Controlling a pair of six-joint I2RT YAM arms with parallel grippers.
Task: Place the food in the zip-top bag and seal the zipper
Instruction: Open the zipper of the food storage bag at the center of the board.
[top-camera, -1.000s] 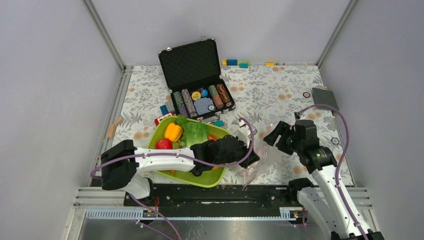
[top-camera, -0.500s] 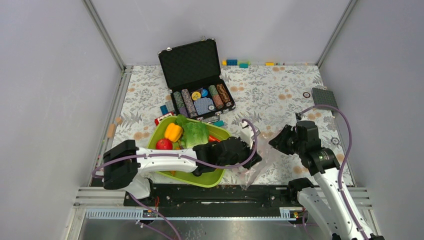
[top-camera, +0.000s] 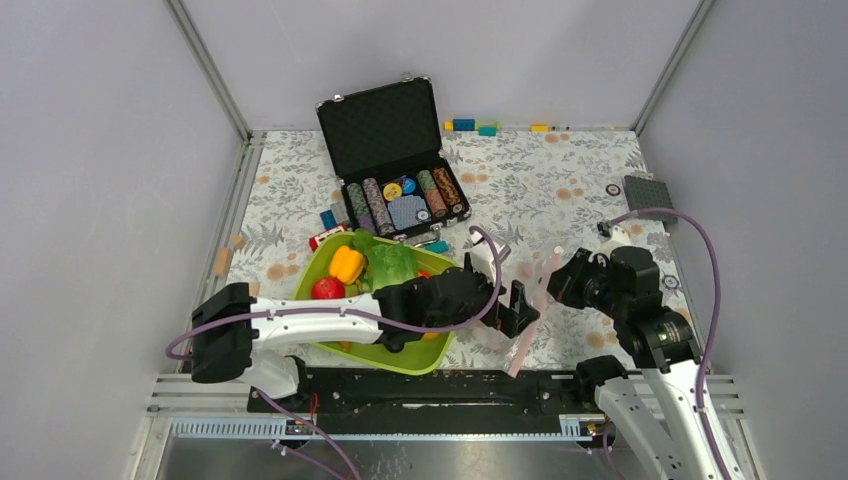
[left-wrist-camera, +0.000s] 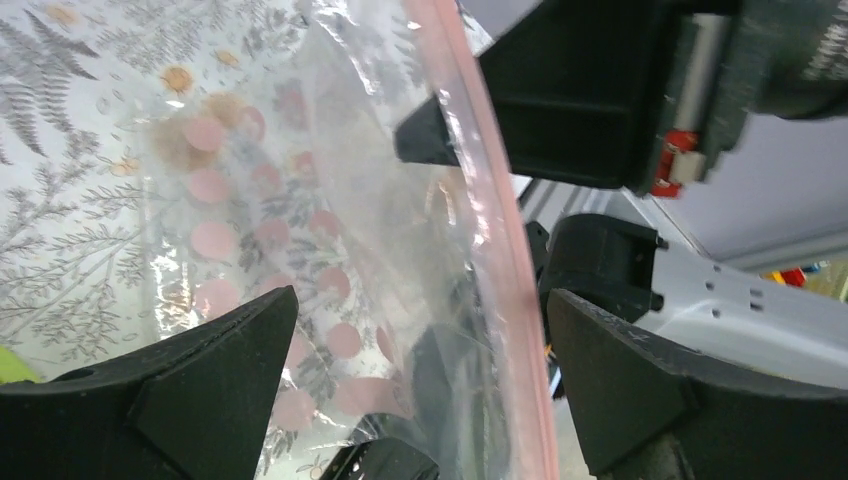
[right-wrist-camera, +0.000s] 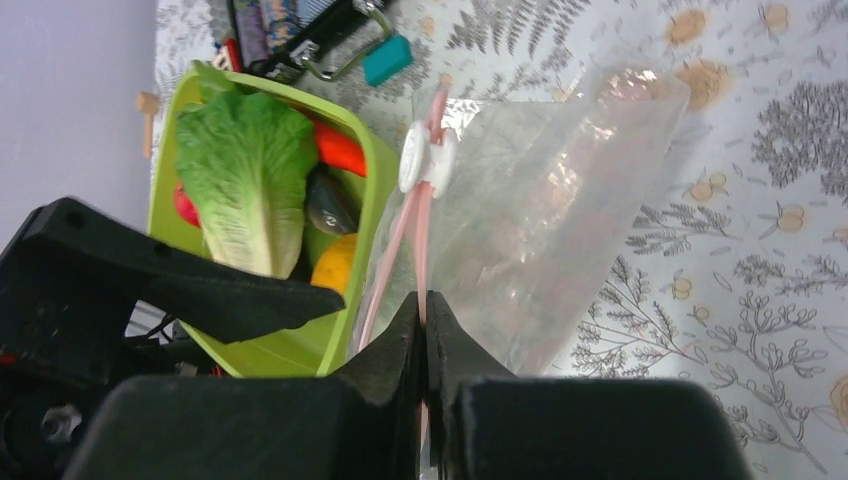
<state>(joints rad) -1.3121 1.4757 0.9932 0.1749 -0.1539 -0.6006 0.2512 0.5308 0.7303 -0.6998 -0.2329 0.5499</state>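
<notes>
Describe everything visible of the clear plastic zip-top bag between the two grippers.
The clear, crinkly, soft plastic zip-top bag looks empty; the floral tablecloth shows through it. A pale pink zipper strip with a white slider runs along its mouth. The right gripper is shut on that strip. The open left gripper straddles the bag, beside the lime-green tray.

Clear, crinkled zip-top bag (right-wrist-camera: 560, 200) hangs in the air, pink zipper (right-wrist-camera: 422, 240) running downward, seemingly unsealed; food (right-wrist-camera: 245, 180) heaped beside.

obst: tray (top-camera: 400, 362) L of bag (top-camera: 530, 320), case (top-camera: 385, 125) behind | free: table (top-camera: 560, 190) R-rear
</notes>
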